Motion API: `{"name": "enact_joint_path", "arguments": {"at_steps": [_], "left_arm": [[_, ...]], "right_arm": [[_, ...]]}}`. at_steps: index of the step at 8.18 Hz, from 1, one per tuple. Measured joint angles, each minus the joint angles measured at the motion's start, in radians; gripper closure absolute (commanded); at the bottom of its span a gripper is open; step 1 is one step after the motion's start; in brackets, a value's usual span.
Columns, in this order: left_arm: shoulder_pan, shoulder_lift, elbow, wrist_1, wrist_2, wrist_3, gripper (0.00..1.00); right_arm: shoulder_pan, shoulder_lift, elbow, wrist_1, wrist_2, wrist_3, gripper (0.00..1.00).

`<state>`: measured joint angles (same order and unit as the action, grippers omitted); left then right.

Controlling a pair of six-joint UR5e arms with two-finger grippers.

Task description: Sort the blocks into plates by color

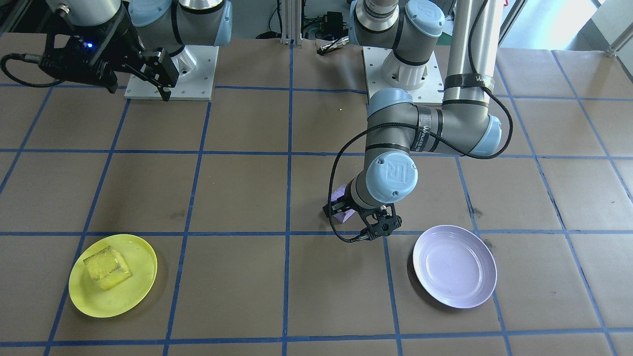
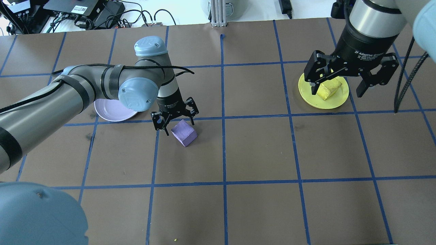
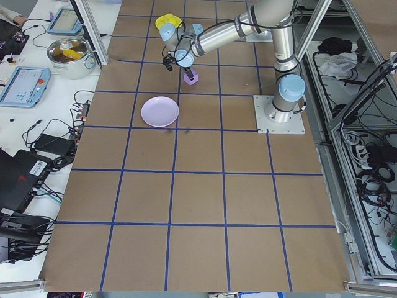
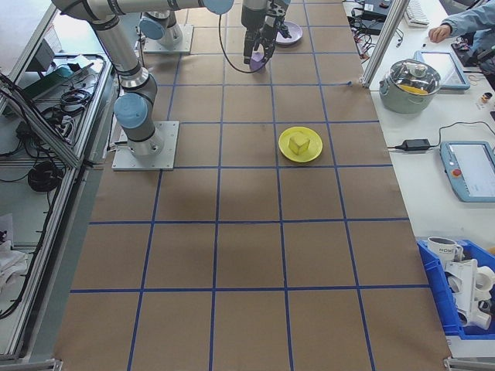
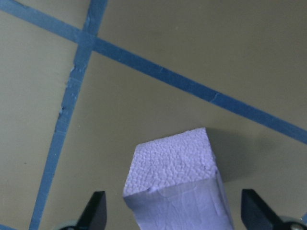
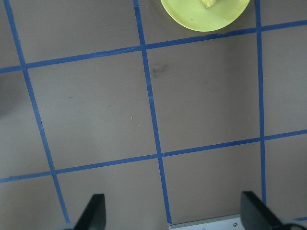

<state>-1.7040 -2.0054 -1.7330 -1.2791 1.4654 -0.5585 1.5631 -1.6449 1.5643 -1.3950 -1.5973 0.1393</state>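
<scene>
Your left gripper [image 2: 175, 119] is spread wide, fingers straddling the purple block [image 2: 184, 132] on the table without touching it. The lavender plate [image 2: 110, 110] lies near. Your right gripper [image 2: 351, 80] hangs released high over bare worktop, off to the side of the yellow plate [image 2: 337, 98] holding the yellow block [image 2: 328, 89].

My worktop [image 2: 259, 149] is brown paper crossed by a grid of blue tape lines [image 2: 223, 143]. On it the purple block [image 2: 184, 133] is pale lilac with a pebbled top and smoother sides, the lavender plate [image 1: 455, 266] has a whitish sheen, and the yellow block [image 1: 107, 267], rough and speckled, sits on the bright yellow plate [image 1: 86, 296]. My arms are grey with light-blue joint caps, and my left gripper [image 2: 175, 117] and right gripper [image 2: 351, 73] are black.
</scene>
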Motion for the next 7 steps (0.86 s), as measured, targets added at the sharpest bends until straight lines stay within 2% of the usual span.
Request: {"name": "enact_joint_path", "arguments": {"at_steps": [2,3,4,5,7], "left_arm": [[-0.013,-0.016,-0.002,0.000,0.001,-0.001,0.02],[-0.014,-0.019,-0.003,0.000,0.001,-0.001,0.19],[-0.014,-0.025,-0.003,-0.001,0.003,0.000,0.63],[-0.013,-0.034,-0.001,0.000,0.007,0.002,1.00],[-0.011,-0.039,0.008,0.003,0.004,0.007,1.00]], "right_arm": [[0.000,-0.002,0.004,-0.001,0.000,0.000,0.00],[0.000,-0.002,0.004,-0.001,-0.004,-0.001,0.00],[0.000,-0.002,0.005,-0.001,-0.007,-0.001,0.00],[0.000,-0.002,0.004,0.001,-0.007,-0.001,0.00],[0.000,-0.001,0.004,0.005,-0.009,-0.001,0.00]]}}
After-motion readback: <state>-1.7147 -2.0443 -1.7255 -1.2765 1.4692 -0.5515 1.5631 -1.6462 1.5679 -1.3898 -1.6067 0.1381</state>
